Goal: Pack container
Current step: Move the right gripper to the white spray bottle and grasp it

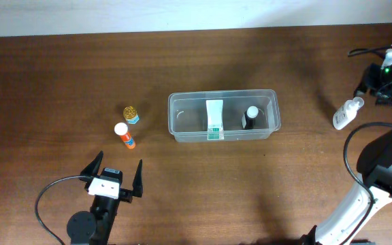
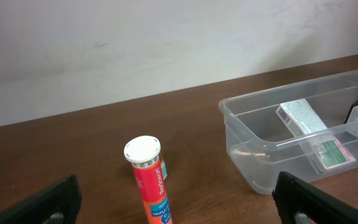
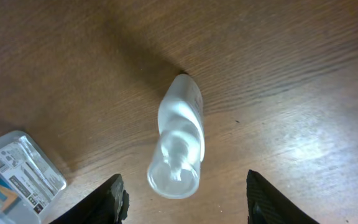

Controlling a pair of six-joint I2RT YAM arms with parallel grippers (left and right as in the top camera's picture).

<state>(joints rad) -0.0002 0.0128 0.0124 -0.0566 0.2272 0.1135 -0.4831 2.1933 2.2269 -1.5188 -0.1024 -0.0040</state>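
Observation:
The container (image 1: 180, 112) is a clear rectangular bin at the table's middle, also in the left wrist view (image 2: 241, 134). Inside it lie a white and green box (image 1: 214, 119) and a dark bottle with a white cap (image 1: 251, 116). An orange tube with a white cap (image 1: 124, 135) stands left of the bin, with a small yellow-capped jar (image 1: 131, 113) behind it. My left gripper (image 1: 118, 173) is open, a short way in front of the tube (image 2: 149, 180). My right gripper (image 3: 188, 202) hangs open over a white spray bottle (image 3: 179, 137), with a gap on both sides.
The spray bottle (image 1: 346, 115) stands alone at the far right of the table, near the right arm and its cables (image 1: 380, 160). A corner of the clear bin shows beside the bottle in the right wrist view. A pale wall (image 2: 166, 43) rises behind the table.

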